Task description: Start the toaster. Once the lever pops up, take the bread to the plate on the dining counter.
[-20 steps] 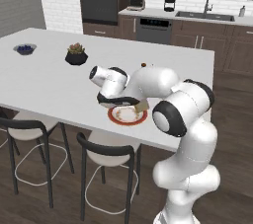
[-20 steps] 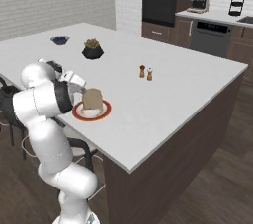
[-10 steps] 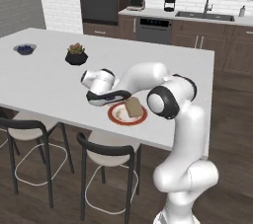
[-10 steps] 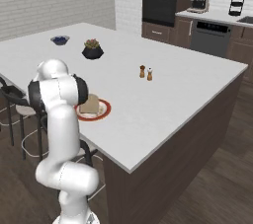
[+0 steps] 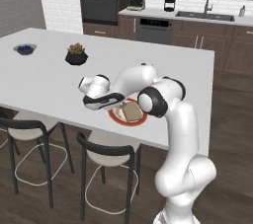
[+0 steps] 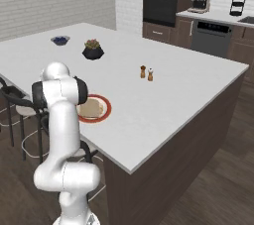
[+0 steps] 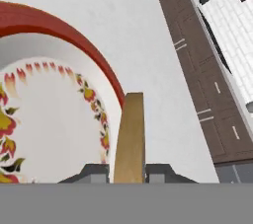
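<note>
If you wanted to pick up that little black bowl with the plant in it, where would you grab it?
Probably from straight above, pinching opposite sides of the small black plant bowl's rim, since it stands upright and alone on the long white-topped counter. The leafy plant on top could crowd the fingers, so gripping the outer walls seems safer.

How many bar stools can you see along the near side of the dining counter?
2. One stool stands below the plate; another is at its left. More may be hidden beyond the picture's left edge.

A home kitchen. A long white dining counter (image 5: 163, 65) with bar stools (image 5: 104, 159) fills the near ground; at the far wall stand a built-in oven (image 5: 100, 3), a sink (image 5: 205, 16) and dark wood cabinets (image 5: 217, 45) against white brick.
</note>
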You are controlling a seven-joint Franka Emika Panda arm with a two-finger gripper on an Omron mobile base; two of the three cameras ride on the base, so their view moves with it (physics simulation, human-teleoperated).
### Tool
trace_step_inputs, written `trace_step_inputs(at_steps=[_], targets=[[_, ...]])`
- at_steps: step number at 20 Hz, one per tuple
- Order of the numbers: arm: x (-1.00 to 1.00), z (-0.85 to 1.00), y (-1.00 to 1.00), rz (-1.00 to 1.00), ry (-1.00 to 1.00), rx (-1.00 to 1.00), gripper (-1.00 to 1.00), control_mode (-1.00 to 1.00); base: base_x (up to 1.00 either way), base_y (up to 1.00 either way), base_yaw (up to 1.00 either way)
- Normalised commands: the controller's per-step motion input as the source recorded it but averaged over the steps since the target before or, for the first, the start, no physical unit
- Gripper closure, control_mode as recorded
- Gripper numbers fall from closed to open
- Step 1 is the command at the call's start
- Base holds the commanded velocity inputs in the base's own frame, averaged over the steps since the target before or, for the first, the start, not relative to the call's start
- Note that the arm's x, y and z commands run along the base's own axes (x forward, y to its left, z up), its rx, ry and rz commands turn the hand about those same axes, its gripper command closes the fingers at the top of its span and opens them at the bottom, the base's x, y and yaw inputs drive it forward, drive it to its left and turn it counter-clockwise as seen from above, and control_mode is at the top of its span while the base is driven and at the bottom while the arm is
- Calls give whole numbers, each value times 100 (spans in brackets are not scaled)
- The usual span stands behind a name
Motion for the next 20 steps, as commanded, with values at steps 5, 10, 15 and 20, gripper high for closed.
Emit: trace_step_inputs(at_steps=[5,10,15,20], targets=[[2,0,0,-1,-10,7,-100,-100,0,0,0],[0,7,0,0,-17,18,-100,-100,0,0,0],[0,9,3,0,-21,20,-100,-100,0,0,0],[0,27,23,0,-30,21,-100,-100,0,0,0]])
